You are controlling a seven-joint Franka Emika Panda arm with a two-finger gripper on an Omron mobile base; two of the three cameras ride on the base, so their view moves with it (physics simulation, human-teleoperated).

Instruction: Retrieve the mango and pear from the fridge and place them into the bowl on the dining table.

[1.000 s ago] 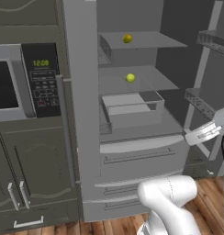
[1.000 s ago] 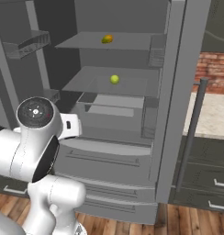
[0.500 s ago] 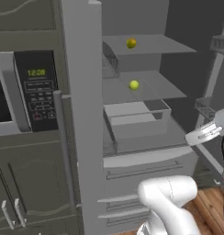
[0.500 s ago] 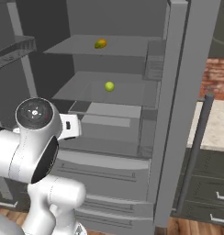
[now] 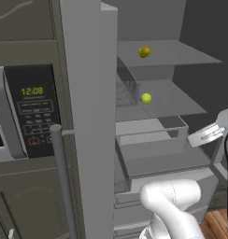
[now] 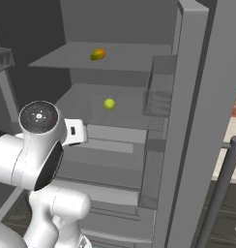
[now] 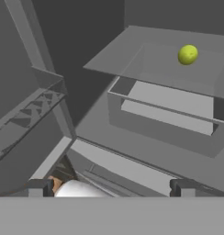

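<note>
Hand view, our gripper [image 7: 109, 187] at the bottom with its 2 fingers spread wide and empty, the pear [image 7: 187, 54] well apart up right on the fridge [image 7: 146, 137] shelf, the mango [image 6: 97, 54] out of view on the shelf above.

We see two grey shelves in the fridge [image 5: 88, 121]. The mango [image 5: 144, 51] lies mid-way along the upper shelf [image 5: 181, 53]; the pear [image 5: 146, 98] sits on the lower shelf [image 5: 176, 100], seemingly about midway between its front and back edges. Below stands a shallow open tray [image 5: 153, 133].
</note>
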